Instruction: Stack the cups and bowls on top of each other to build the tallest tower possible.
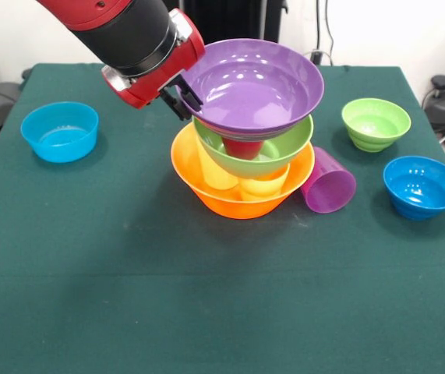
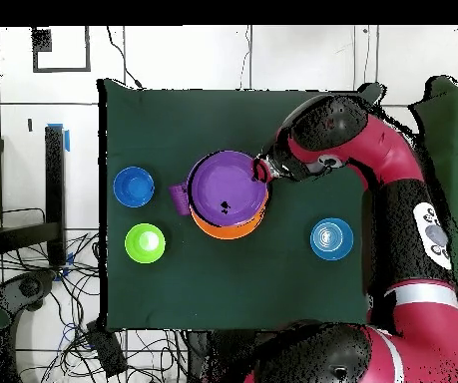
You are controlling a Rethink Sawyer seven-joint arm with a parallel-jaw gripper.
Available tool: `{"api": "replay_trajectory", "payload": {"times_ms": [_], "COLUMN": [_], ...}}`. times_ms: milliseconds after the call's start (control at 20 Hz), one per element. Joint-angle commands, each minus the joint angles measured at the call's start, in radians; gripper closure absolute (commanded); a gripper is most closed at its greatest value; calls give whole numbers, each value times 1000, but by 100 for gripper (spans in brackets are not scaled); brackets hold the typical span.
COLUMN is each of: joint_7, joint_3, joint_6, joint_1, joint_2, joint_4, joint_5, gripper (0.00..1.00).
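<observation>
The tower stands at the table's middle. Its base is the large orange bowl (image 1: 238, 204) (image 2: 228, 230), with a pale yellow cup (image 1: 214, 176) and a yellow-orange cup (image 1: 266, 185) inside it. The large lime green bowl (image 1: 284, 154) sits on those cups. A red-pink cup (image 1: 243, 148) stands in it and bears the large purple bowl (image 1: 257, 86) (image 2: 228, 185), which is tilted. My gripper (image 1: 181, 97) (image 2: 262, 170) is shut on the purple bowl's rim, on its left side in the front view. The purple cup (image 1: 330, 185) (image 2: 178, 197) lies on its side against the orange bowl.
In the front view, a small blue bowl (image 1: 60, 131) (image 2: 331, 238) stands at the left. A small lime green bowl (image 1: 376, 123) (image 2: 145, 242) and a second small blue bowl (image 1: 423, 185) (image 2: 134, 187) stand at the right. All rest on the green table (image 1: 206, 296).
</observation>
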Motion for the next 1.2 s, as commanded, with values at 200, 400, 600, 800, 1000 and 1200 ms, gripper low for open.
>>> {"api": "replay_trajectory", "payload": {"times_ms": [200,400,600,800,1000,1200], "joint_7": [36,33,25,13,2,-2], "joint_3": [44,47,56,65,81,81], "joint_6": [-104,-114,-129,-128,-185,-195], "joint_1": [3,1,-6,-13,-25,-23], "joint_2": [56,54,56,59,52,56], "joint_4": [80,86,92,94,121,115], "joint_5": [-34,-32,-24,-19,-11,-19], "gripper": [100,100,100,100,100,100]}}
